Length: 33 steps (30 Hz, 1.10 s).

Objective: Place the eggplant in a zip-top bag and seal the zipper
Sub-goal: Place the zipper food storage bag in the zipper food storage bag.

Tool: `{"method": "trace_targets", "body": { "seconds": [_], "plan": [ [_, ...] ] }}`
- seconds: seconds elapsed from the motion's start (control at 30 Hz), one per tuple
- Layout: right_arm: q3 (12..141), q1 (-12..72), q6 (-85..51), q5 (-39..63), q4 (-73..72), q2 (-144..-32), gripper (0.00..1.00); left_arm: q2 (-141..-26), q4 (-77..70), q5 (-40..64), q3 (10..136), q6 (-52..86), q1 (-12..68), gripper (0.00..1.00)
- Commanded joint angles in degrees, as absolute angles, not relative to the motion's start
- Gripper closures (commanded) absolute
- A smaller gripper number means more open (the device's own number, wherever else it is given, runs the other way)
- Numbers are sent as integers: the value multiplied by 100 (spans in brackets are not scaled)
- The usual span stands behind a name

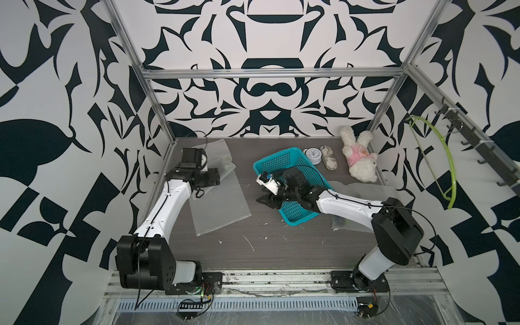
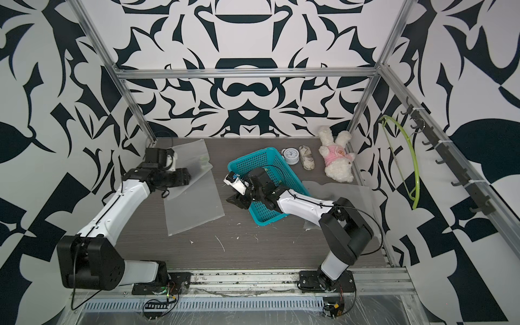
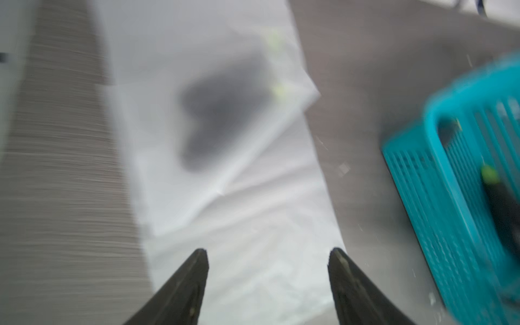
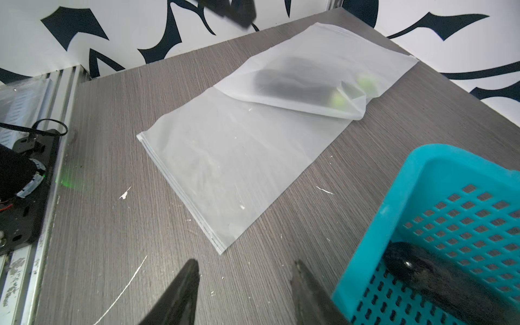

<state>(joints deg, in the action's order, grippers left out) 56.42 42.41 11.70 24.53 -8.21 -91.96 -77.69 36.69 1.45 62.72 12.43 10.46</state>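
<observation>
Presently we find left gripper (image 3: 268, 254) and right gripper (image 4: 244, 264) parted, empty; we advise gripping the eggplant (image 4: 416, 267) mid-body inside the basket (image 4: 374, 219).

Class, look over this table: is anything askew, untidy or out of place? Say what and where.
The filled bag lies partly on an empty bag, at an angle, one corner folded over. White scraps litter the table. The teal basket sits at a slant.

1. A teal perforated basket (image 1: 277, 155) sits on the grey table (image 1: 267, 253).
2. A small white clock (image 1: 313, 154) lies just beside its far corner.
3. A patterned pouch (image 1: 328, 157) lies between the clock and a pink-dressed plush toy (image 1: 358, 157).
4. A green hanger (image 1: 451, 168) hangs from a hook rail (image 1: 478, 142).
</observation>
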Motion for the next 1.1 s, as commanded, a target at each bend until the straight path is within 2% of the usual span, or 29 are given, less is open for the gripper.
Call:
{"method": "trace_targets", "body": {
  "seconds": [0.0, 0.27, 0.4, 0.53, 0.73, 0.87, 1.07],
  "plan": [
    [5435, 4237, 1118, 2330, -1082, -8729, 44, -7824, 4219, 40, 5847, 1745, 1669, 31],
    [4770, 4156, 754, 2242, -1188, -7971, 40, -7167, 4288, -327, 5060, 2670, 2600, 32],
    [4513, 4071, 511, 2457, -1400, -7772, 38, -7479, 4447, -848, 4920, 2922, 3182, 25],
    [4357, 4026, 344, 2669, -1547, -7687, 37, -7806, 4017, -831, 4794, 2674, 3201, 22],
    [4186, 3939, 217, 2842, -1611, -7521, 37, -8630, 4136, -962, 5045, 2669, 3202, 16],
    [4113, 3911, 133, 2953, -1739, -7543, 37, -8721, 3908, -1070, 4986, 2591, 3175, 17],
    [4169, 3841, 81, 2997, -1768, -7605, 37, -9220, 3896, -771, 5077, 2573, 3057, 26]
  ]
}}
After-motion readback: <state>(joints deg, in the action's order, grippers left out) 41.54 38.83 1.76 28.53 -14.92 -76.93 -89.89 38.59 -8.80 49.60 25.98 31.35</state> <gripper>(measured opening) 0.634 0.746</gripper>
